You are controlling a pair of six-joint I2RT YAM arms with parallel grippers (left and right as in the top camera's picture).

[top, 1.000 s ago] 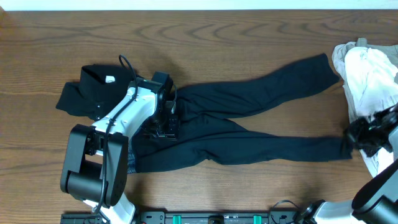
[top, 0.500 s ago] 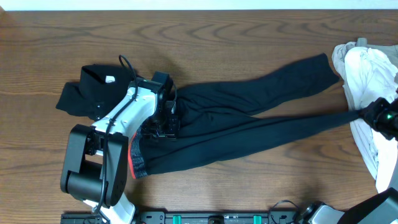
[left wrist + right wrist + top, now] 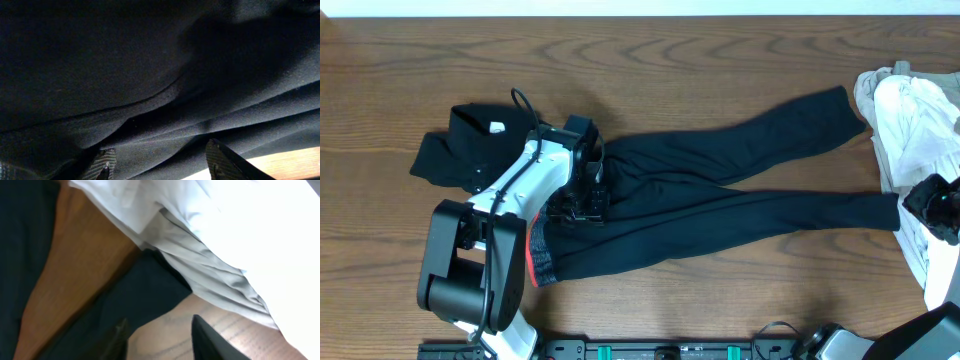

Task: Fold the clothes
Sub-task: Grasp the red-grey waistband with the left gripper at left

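Trousers lie flat across the table, waist to the left, legs running right. Nearest is the waistband, orange-red and grey edge showing, beside the left arm's base. The left gripper sits on the waist area just past it. Wrist view shows its fingers spread wide, with dark cloth under and between them and nothing pinched. Near leg runs straight right. The near cuff ends just short of the right gripper, which is spread and empty, bare wood showing in the gap. Far leg angles up-right, far cuff just beside the white/beige pile. Black shirt is bunched far left, beyond the waist.
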